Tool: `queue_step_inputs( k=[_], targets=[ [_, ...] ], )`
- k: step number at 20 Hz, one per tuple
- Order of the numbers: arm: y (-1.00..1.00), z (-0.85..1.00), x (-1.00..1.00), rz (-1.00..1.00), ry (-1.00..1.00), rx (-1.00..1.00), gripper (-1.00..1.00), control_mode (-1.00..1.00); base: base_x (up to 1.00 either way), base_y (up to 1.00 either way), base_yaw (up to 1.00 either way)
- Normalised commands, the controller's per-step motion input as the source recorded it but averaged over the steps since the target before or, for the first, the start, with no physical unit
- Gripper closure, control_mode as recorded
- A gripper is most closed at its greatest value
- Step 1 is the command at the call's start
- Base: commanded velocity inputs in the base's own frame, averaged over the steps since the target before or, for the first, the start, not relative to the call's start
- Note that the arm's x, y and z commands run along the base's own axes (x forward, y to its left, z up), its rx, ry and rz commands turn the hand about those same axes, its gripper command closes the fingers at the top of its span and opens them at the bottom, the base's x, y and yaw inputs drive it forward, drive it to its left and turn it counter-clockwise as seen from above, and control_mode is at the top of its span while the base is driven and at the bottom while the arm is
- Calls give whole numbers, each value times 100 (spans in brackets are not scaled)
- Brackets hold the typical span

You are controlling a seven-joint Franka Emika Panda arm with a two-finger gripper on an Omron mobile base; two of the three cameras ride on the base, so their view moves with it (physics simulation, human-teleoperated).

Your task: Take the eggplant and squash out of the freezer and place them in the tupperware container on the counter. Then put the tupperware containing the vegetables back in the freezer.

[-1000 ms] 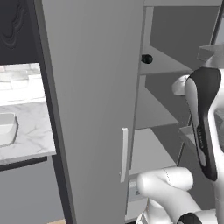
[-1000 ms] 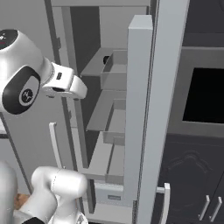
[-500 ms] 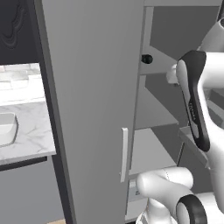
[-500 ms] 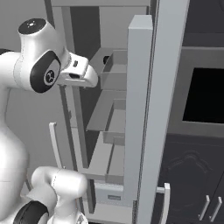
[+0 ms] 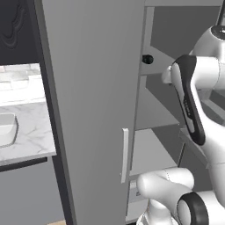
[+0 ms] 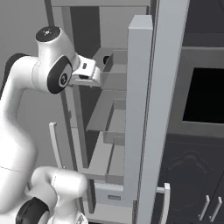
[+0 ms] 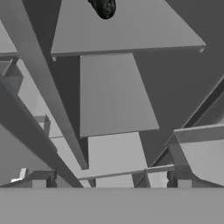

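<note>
Glossy white arm (image 6: 26,100), rounded segments, dark grey joint rings, black inlay strip

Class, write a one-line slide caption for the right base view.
White robot arm reaches its end effector toward the grey shelves of the open freezer.

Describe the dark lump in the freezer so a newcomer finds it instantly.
Start at the tall grey freezer with its door open. On its upper grey shelf sits a small dark, rounded lump. It is the lone dark item among pale grey shelves.
</note>
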Motion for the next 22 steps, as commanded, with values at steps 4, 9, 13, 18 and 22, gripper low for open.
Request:
queue_step_inputs(
  k=[4, 9, 13, 18, 22],
  targets=[
    [-4, -24, 29, 2, -13, 0, -100, -100, 0, 0, 0],
    [-13, 0, 27, 4, -2, 0, -100, -100, 0, 0, 0],
    [-9, 0, 33, 2, 0, 0, -100, -100, 0, 0, 0],
    [-6, 0, 36, 4, 0, 0, -100, -100, 0, 0, 0],
    [0, 0, 37, 7, 0, 0, -100, -100, 0, 0, 0]
  ],
)
